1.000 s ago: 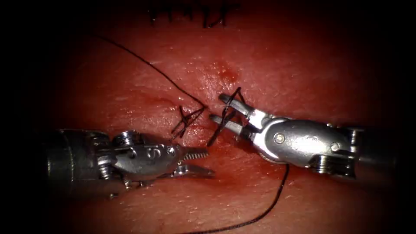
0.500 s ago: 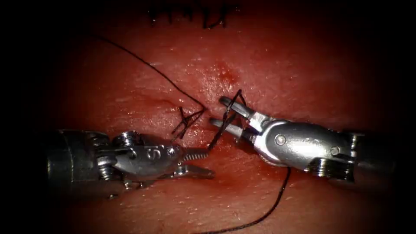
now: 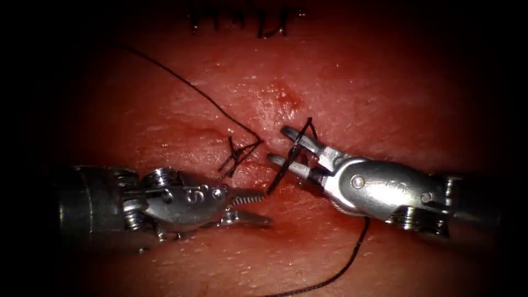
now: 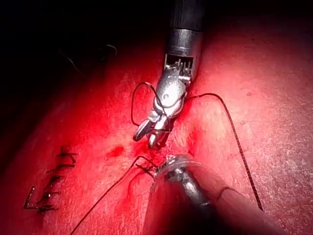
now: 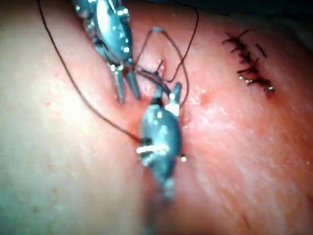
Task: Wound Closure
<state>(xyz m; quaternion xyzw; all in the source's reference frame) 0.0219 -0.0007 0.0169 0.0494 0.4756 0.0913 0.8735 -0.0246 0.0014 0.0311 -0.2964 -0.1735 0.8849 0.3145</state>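
Two tools are working right over a knot point(image 3: 237, 155) of dark thread point(image 3: 192, 88) sitting on the tissue point(image 3: 385, 93), roughly in the middle of the endoscope view. Short thread ends stick out of the knot like a little cross. From it, one strand runs up and off to the left across the tissue.

Just right of the knot, the right tool point(image 3: 281, 145) has its jaws spread apart, and a loop of thread is draped across both of them, wrapped around rather than pinched. So it isn't really gripping anything. More thread trails from under that tool's body and curves down toward the bottom edge. The left wrist view shows the same thing, the right tool point(image 4: 149, 134) with thread looped around its jaws.

The left tool point(image 3: 263, 208) sits below and left of the knot, jaws apart too, one toothed jaw up and the other lower down, holding nothing. The thread loop's lower end hangs just beside its upper jaw tip. In the right wrist view the left tool point(image 5: 126, 90) points down next to the knot.

Further up the tissue there's a row of finished stitches point(image 3: 242, 19). I can't spot the needle.
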